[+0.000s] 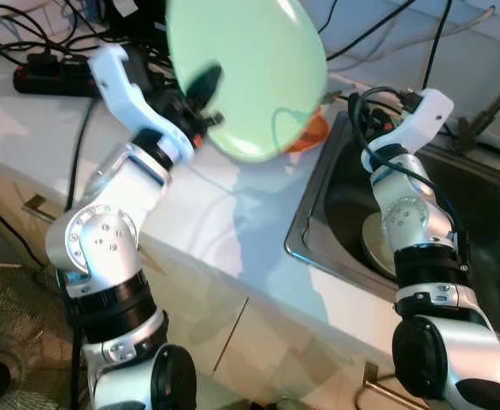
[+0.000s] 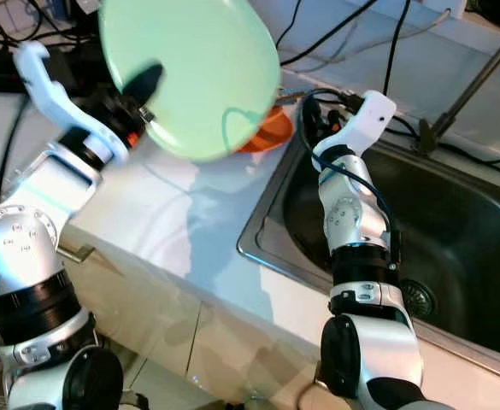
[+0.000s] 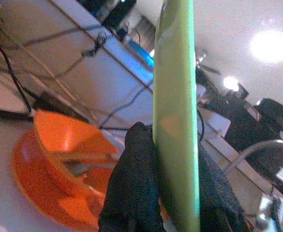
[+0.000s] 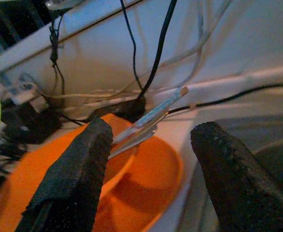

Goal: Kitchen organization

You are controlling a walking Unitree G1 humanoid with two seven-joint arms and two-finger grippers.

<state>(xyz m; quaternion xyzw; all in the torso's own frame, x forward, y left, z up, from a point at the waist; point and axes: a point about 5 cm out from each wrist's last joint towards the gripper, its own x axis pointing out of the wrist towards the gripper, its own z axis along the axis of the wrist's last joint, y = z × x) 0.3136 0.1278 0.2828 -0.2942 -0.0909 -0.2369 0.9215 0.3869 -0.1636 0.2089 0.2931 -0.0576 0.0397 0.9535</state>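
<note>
Left pincer (image 1: 205,101) is clenched on the rim of a pale green plate (image 1: 250,73), one black finger on each face, as the left wrist view shows edge-on (image 3: 176,121). The plate is held up off the white desk (image 1: 224,213), tilted, its broad face toward the head camera and hiding part of what lies behind it. Behind and below the plate, an orange bowl (image 3: 68,145) sits on an orange plate (image 3: 44,193) on the desk, just beside the rim of the steel sink (image 2: 267,231). Some thin utensils (image 4: 146,123) lean in the bowl; their kind is unclear. Right pincer (image 4: 151,179) is released, fingers spread wide, pointing at the orange bowl from the sink side, not touching it. The right arm (image 2: 352,196) rises over the sink edge. A light round dish (image 1: 376,243) lies in the sink basin. Black cables (image 1: 27,34) and a power strip (image 1: 49,79) lie at the back of the desk.
</note>
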